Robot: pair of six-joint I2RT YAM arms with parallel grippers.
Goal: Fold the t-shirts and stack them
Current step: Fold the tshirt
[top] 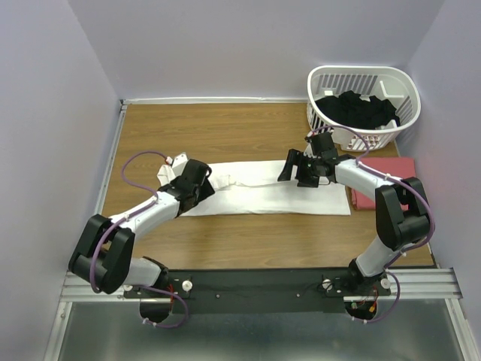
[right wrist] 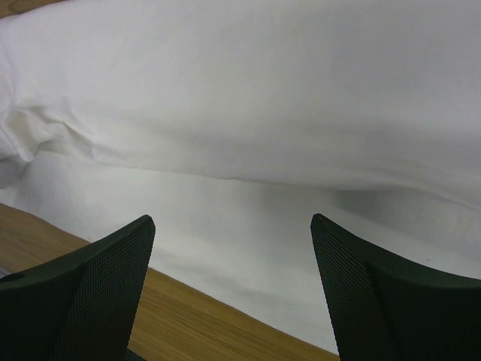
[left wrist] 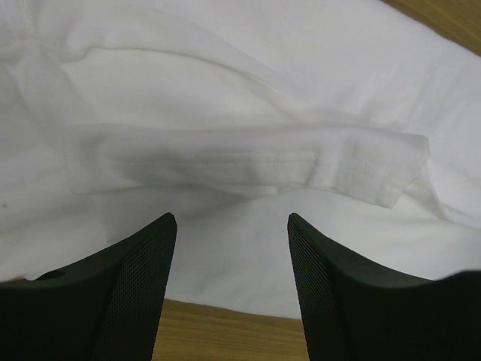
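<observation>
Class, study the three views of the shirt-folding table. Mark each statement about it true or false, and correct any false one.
1. The white t-shirt lies on the table as a long folded strip. True.
2. The left tool is clamped on a sleeve. False: its jaws stand open over the white cloth, holding nothing.
3. The basket holds dark clothes. True.
4. The salmon-red shirt lies on top of the white one. False: it lies on the table beside the white shirt's right end.
5. The right tool is open. True.
</observation>
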